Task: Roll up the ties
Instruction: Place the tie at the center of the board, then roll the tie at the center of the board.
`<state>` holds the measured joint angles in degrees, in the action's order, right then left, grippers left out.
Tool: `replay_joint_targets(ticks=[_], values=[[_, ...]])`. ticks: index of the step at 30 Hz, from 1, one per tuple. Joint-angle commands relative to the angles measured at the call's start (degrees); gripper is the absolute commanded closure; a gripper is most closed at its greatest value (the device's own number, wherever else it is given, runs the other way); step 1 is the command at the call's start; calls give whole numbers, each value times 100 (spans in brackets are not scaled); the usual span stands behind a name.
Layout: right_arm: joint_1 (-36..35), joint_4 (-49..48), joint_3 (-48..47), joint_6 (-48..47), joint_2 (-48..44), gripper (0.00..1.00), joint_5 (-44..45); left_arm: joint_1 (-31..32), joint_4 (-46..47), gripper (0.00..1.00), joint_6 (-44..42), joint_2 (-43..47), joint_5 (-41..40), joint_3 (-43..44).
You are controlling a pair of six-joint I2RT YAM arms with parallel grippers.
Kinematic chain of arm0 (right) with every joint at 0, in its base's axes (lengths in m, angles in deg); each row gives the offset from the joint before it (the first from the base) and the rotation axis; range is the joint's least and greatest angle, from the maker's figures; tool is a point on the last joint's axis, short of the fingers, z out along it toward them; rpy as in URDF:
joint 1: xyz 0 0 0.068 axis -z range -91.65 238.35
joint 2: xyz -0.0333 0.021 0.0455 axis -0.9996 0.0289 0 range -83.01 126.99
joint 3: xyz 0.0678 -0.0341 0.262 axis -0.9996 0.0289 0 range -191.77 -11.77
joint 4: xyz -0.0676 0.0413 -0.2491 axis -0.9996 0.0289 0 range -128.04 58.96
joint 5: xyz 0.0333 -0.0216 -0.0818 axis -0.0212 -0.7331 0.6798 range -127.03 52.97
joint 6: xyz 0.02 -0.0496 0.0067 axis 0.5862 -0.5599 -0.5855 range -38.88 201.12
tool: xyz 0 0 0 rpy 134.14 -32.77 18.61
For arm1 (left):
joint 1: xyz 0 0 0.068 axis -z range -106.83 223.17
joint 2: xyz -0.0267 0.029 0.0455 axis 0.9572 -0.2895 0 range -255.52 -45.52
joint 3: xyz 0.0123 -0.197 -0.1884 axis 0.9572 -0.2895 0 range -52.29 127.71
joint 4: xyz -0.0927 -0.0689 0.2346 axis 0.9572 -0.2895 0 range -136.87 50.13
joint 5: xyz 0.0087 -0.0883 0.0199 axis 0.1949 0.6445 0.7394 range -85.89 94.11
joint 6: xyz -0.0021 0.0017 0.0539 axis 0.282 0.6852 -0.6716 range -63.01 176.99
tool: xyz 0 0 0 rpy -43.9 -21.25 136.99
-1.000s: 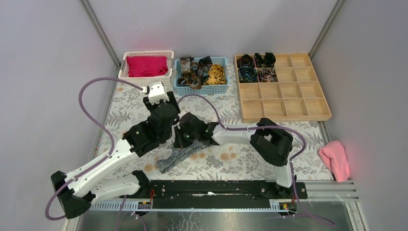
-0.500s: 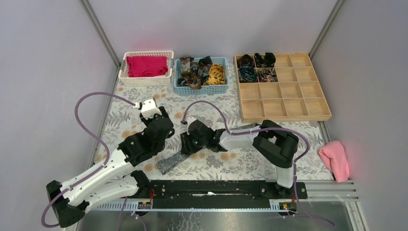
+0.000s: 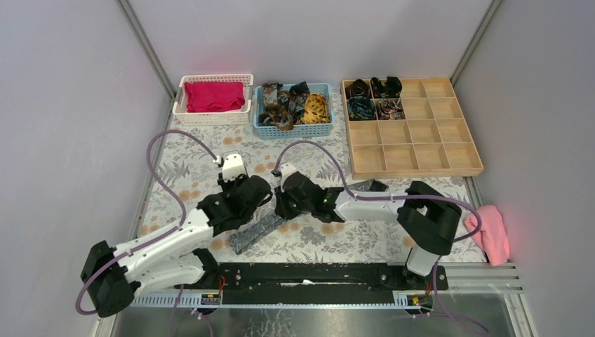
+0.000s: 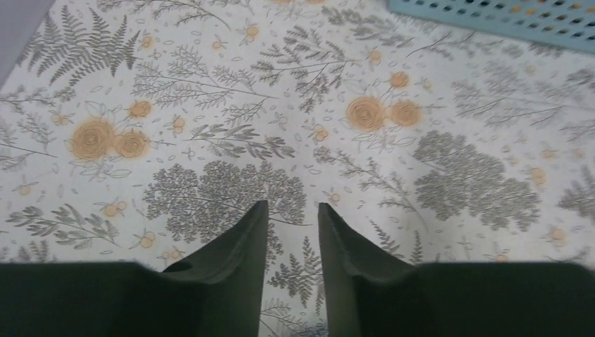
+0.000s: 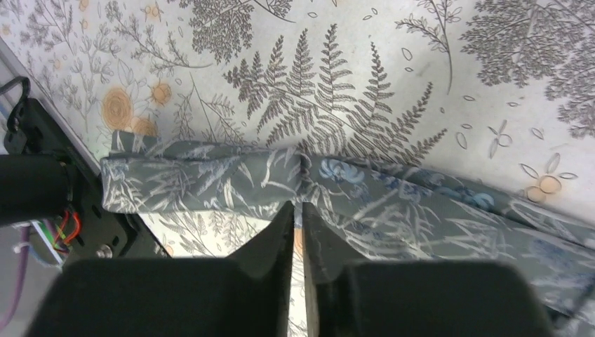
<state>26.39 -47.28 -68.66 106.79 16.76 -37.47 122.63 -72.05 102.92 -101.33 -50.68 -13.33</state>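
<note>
A grey leaf-patterned tie (image 3: 255,232) lies flat on the flowered tablecloth in front of the arms. In the right wrist view its folded end (image 5: 189,184) lies left of the long strip (image 5: 428,210). My right gripper (image 5: 297,204) hovers with its tips over the tie's near edge at the fold, the jaws only a narrow slit apart, with tablecloth showing through the slit. Seen from above, the right gripper (image 3: 282,206) is over the tie's middle part. My left gripper (image 4: 291,205) is open over bare tablecloth with nothing in it. From above, the left gripper (image 3: 262,196) stands just left of the right one.
At the back, a blue basket (image 3: 293,130) holds several loose ties (image 3: 291,104) and a wooden compartment tray (image 3: 421,149) holds rolled ties (image 3: 372,97). A white basket (image 3: 214,78) holds magenta cloth. A pink cloth (image 3: 488,232) lies at the right edge. The basket's wall (image 4: 505,20) shows ahead of the left gripper.
The left arm pulled back toward the near side and its jaws narrowed. The right gripper opened off the tie, then narrowed again, and its elbow swung right. The tie stayed put.
</note>
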Motion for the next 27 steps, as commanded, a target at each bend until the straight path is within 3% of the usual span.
replay_joint_targets(ticks=[1, 3, 9, 17, 27], values=[[-148, 311, 234, -172, -509, 99, 296, -174, -54, 72, 122, -407, -133, 250], [-277, 448, 344, -199, -557, 100, 413, -505, 268, 82, -167, -616, 562, 271], [-432, 282, 1045, -23, -825, 100, 625, -1959, 1336, 98, -769, -1036, 2899, -75], [-927, 163, 885, -270, -362, 100, 54, -2904, 1487, 100, -701, -1592, 3734, -56], [-1483, -129, 176, -504, 490, 100, -128, -3142, 1767, 100, -509, -1987, 4173, -623]])
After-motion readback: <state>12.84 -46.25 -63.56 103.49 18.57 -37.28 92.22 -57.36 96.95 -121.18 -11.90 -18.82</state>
